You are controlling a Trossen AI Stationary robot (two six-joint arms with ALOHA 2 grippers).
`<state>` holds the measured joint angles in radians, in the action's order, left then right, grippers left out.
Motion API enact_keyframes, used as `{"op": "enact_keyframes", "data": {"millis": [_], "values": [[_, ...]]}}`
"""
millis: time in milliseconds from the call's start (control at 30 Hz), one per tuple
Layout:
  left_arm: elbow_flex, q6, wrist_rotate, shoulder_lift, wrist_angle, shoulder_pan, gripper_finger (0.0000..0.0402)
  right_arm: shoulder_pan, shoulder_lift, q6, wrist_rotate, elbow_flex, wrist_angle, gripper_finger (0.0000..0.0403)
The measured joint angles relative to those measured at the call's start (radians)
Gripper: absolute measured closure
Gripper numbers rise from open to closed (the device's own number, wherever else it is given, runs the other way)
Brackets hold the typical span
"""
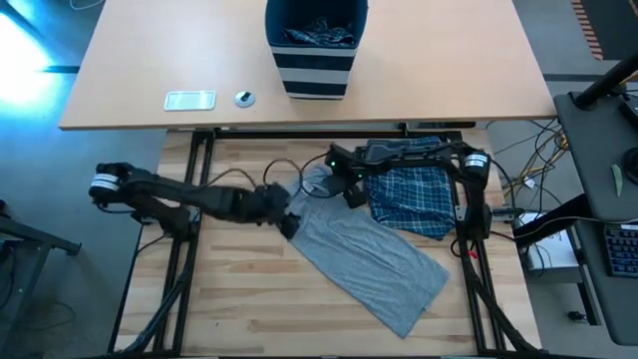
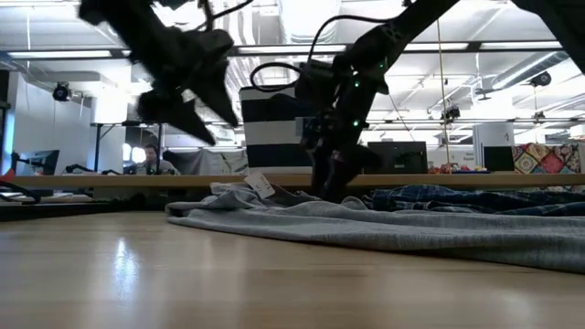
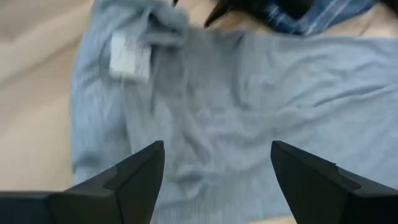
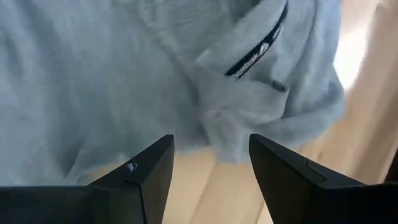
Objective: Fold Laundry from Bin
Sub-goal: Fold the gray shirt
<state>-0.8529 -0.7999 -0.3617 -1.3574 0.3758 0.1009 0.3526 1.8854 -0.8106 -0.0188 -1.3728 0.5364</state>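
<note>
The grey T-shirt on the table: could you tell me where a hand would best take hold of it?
Probably the bunched collar end of the grey T-shirt, by the white label. The cloth stands raised in folds there and lies flat elsewhere. Come from above; the open right hand hovers nearest.

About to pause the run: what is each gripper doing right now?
Left gripper: open, holding nothing, above the grey cotton T-shirt.
Right gripper: open, empty, over the T-shirt's bunched collar end.

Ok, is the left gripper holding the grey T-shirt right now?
No, the left gripper hangs open above the grey T-shirt, with nothing between its fingers.
</note>
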Motion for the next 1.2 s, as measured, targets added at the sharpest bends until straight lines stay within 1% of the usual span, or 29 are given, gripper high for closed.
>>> {"op": "enact_keyframes", "data": {"millis": [133, 267, 400, 533, 667, 767, 867, 1000, 1100, 1200], "values": [[0.049, -0.111, -0.078, -0.002, -0.005, 0.103, 0.0125, 0.002, 0.014, 0.035, 0.027, -0.001, -0.051, 0.0208], [0.088, -0.149, -0.085, -0.018, -0.001, 0.170, 0.0125, 0.001, 0.030, 0.043, 0.039, -0.004, -0.070, 0.0226], [0.097, -0.179, -0.077, -0.039, 0.000, 0.204, 0.0125, 0.003, 0.028, 0.033, 0.048, -0.004, -0.008, 0.0242], [0.096, -0.179, -0.075, -0.055, 0.010, 0.212, 0.0125, 0.012, 0.015, -0.036, 0.060, -0.003, 0.051, 0.0244], [0.097, -0.176, -0.075, -0.076, 0.010, 0.212, 0.0125, 0.021, 0.027, -0.187, 0.068, 0.007, 0.020, 0.0224], [0.097, -0.175, -0.071, -0.094, 0.016, 0.212, 0.0125, 0.023, 0.053, -0.316, 0.068, 0.028, -0.077, 0.0200], [0.097, -0.178, -0.055, -0.100, 0.016, 0.212, 0.0125, 0.023, 0.057, -0.407, 0.080, 0.047, -0.180, 0.0181], [0.096, -0.179, -0.045, -0.098, 0.017, 0.216, 0.0125, 0.014, 0.059, -0.461, 0.101, 0.058, -0.275, 0.0173], [0.095, -0.184, -0.064, -0.096, 0.017, 0.224, 0.0125, 0.014, 0.052, -0.489, 0.102, 0.057, -0.339, 0.0177], [0.095, -0.190, -0.074, -0.095, 0.019, 0.230, 0.0125, 0.016, 0.052, -0.498, 0.121, 0.055, -0.348, 0.0179]]}}
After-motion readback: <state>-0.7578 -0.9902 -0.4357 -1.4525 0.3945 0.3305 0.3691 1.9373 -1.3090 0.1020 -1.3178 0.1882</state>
